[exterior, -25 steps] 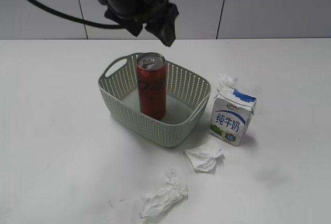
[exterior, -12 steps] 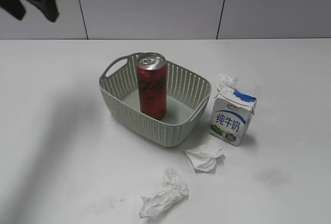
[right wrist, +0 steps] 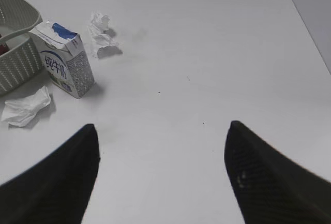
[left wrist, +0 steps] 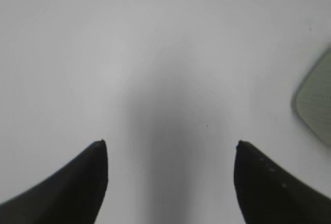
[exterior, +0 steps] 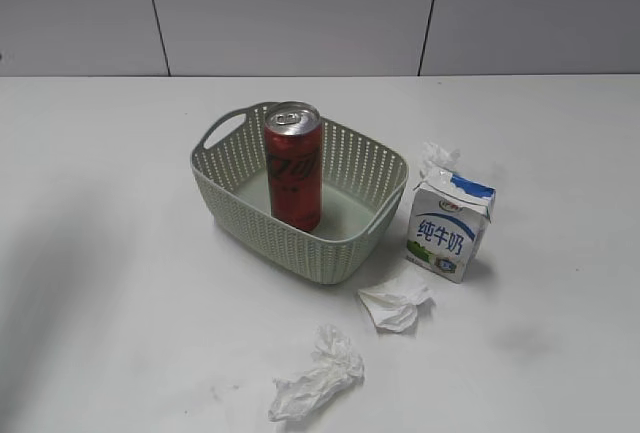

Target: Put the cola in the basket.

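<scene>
Cola [exterior: 294, 166] standing upright inside the basket [exterior: 262, 234], silver top rising above the basket wall; black-and-white lettering on the red body, not legible. Blue-and-white milk carton [exterior: 449, 227] just right of the basket, printed with blue Chinese characters 纯牛奶, top closed. Crumpled tissue [exterior: 396, 302] in front of the basket's right corner, a second tissue wad [exterior: 317, 377] further forward, a third scrap [exterior: 436, 158] behind the carton. White table [exterior: 110, 253] faintly smudged, backed by a pale grey panelled wall [exterior: 290, 13] with dark seams. Left gripper [left wrist: 170, 144] spread wide and empty over bare table left of the basket. Right gripper [right wrist: 163, 125] likewise spread wide, empty, right of the carton.
</scene>
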`<state>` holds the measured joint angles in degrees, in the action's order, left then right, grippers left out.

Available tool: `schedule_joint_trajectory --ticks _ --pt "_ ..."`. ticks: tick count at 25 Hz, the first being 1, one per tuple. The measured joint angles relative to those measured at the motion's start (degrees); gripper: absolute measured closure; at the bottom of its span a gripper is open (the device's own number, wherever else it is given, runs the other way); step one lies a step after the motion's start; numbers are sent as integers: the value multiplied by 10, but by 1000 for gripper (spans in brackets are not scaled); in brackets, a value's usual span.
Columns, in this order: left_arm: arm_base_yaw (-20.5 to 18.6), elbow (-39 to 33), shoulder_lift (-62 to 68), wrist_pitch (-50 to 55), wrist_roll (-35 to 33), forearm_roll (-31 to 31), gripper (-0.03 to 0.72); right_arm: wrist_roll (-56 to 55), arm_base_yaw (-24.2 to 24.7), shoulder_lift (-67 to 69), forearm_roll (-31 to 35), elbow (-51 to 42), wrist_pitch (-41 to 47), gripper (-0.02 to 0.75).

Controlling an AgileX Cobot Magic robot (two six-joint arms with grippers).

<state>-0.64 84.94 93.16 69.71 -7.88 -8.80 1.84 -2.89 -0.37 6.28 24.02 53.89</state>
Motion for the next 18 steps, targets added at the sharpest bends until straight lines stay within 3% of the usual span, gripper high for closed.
schedule_joint_trajectory --ticks 11,18 --pt "5 -302 -226 -1 0 21 124 0 0 0 0 0 0 166" --pt "5 -434 -370 -12 0 21 132 0 0 0 0 0 0 166"
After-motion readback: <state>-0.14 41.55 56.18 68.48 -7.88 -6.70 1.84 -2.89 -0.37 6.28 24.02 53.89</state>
